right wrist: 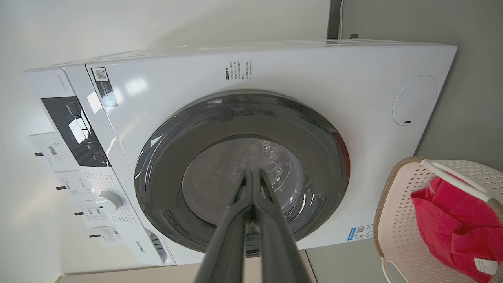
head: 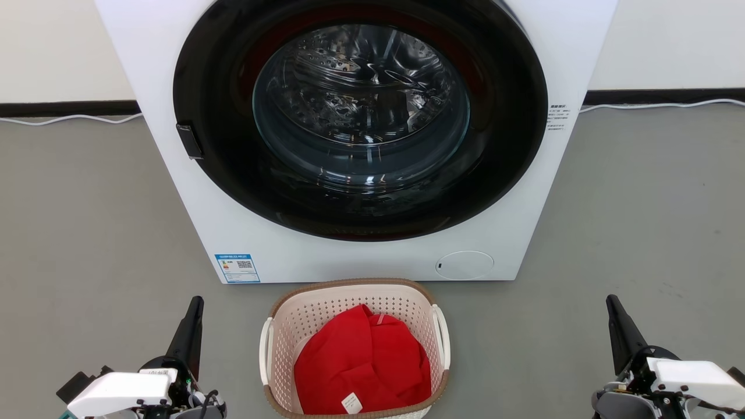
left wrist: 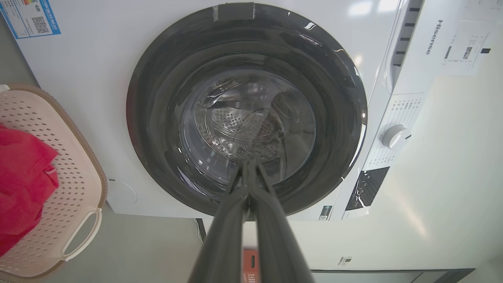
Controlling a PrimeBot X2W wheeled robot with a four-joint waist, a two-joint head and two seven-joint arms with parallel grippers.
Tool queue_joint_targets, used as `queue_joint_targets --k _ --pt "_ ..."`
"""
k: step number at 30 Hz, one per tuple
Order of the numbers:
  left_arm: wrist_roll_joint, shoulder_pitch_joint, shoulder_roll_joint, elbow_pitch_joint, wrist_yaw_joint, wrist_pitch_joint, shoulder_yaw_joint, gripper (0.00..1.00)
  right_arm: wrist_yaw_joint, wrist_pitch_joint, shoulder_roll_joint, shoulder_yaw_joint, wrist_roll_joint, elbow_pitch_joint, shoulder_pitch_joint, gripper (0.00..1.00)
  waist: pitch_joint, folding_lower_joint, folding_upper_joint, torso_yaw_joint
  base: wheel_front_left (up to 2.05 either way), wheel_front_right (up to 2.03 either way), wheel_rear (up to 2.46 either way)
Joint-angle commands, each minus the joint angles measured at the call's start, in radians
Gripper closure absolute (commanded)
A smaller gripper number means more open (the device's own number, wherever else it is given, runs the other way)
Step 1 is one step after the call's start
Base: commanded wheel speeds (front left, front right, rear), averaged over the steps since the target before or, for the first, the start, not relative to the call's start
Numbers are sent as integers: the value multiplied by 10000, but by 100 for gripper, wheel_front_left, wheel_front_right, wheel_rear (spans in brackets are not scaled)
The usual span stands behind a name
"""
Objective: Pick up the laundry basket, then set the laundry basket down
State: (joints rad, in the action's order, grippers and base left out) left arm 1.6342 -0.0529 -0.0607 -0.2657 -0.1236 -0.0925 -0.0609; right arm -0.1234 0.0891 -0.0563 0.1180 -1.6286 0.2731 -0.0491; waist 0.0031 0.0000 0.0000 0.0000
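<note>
The cream-white perforated laundry basket point(head: 302, 326) with a brown rim stands on the floor just in front of the washing machine, with a red garment point(head: 361, 364) lying in it. It has white loop handles on both sides. The basket point(left wrist: 74, 181) is at the left edge of the left wrist view and the basket point(right wrist: 397, 232) sits at the lower right of the right wrist view. My left gripper point(head: 196, 304) is shut, well left of the basket, holding nothing. My right gripper point(head: 611, 302) is shut too, far to the basket's right. Both point toward the machine point(left wrist: 248, 163) point(right wrist: 251, 173).
A white front-loading washing machine point(head: 372, 256) with a dark round door point(head: 361, 116) stands close behind the basket. Grey floor point(head: 87, 233) spreads to both sides. A white cable point(head: 64, 118) runs along the dark skirting at the wall.
</note>
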Motion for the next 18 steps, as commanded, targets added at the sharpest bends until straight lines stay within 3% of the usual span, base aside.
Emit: queue_joint_targets --k 1,18 --pt "-84 -533 -47 214 -71 -40 -322 100 -73 95 -73 -224 49 -294 -571 100 0 0 0 0 0 0 0" --pt "-120 -536 -17 212 -71 -75 -365 100 -73 127 -46 -185 82 -292 -574 100 0 0 0 0 0 0 0"
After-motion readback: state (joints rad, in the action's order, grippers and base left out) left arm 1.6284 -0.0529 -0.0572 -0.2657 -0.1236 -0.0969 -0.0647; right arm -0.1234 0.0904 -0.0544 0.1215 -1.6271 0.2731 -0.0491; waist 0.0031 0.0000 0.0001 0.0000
